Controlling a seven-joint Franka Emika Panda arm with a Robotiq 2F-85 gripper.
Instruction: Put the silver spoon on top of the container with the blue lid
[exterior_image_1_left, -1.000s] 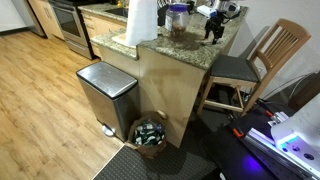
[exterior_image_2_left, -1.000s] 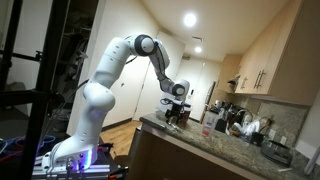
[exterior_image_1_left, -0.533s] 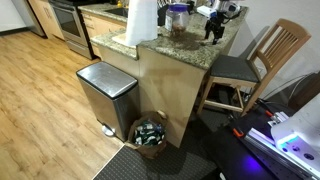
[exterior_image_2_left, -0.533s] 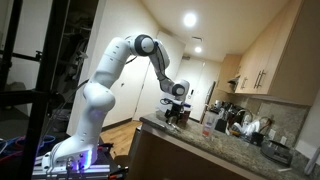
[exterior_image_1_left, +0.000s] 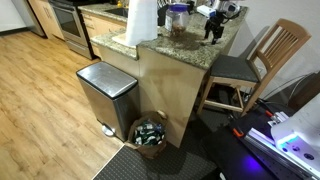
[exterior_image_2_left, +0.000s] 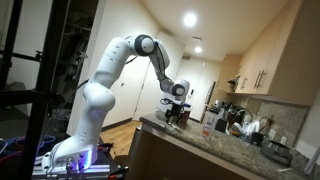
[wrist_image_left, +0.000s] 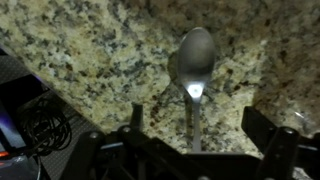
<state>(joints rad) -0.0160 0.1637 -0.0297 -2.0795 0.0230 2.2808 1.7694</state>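
Change since the earlier frames: none detectable. Arm, tool and every object hold the same positions in both exterior views.

Arm (exterior_image_2_left: 112, 68): white, smooth rounded shells, bent over the counter with the wrist pointing down.

Tabletop (exterior_image_1_left: 190, 47): speckled granite, beige with dark flecks, polished; the wrist view shows a bright reflection on it.

Bin (exterior_image_1_left: 106, 90): brushed steel, rectangular, flat lid, standing on the wood floor against the counter's end panel.

Chair (exterior_image_1_left: 268, 52): pale wood, slatted curved back, dark seat, beside the counter.

Paper towel roll (exterior_image_1_left: 142, 22): white, upright cylinder at the near corner of the tabletop.

Container with the blue lid (exterior_image_1_left: 178, 17): small, clear, round, dark blue lid on top. It stands on the tabletop between the roll and the tool, shorter than the roll. Nothing lies on its lid.

Tool (wrist_image_left: 200, 122): black, low over the tabletop, seen also in both exterior views (exterior_image_1_left: 212, 30) (exterior_image_2_left: 176, 115). Its fingers (wrist_image_left: 137, 114) stand wide apart, one on each side of the spoon handle, with no contact visible.

Silver spoon (wrist_image_left: 196, 60): shiny metal, oval bowl, slim handle, lying flat on the granite. The handle runs back between the fingers; the bowl points away from the tool.
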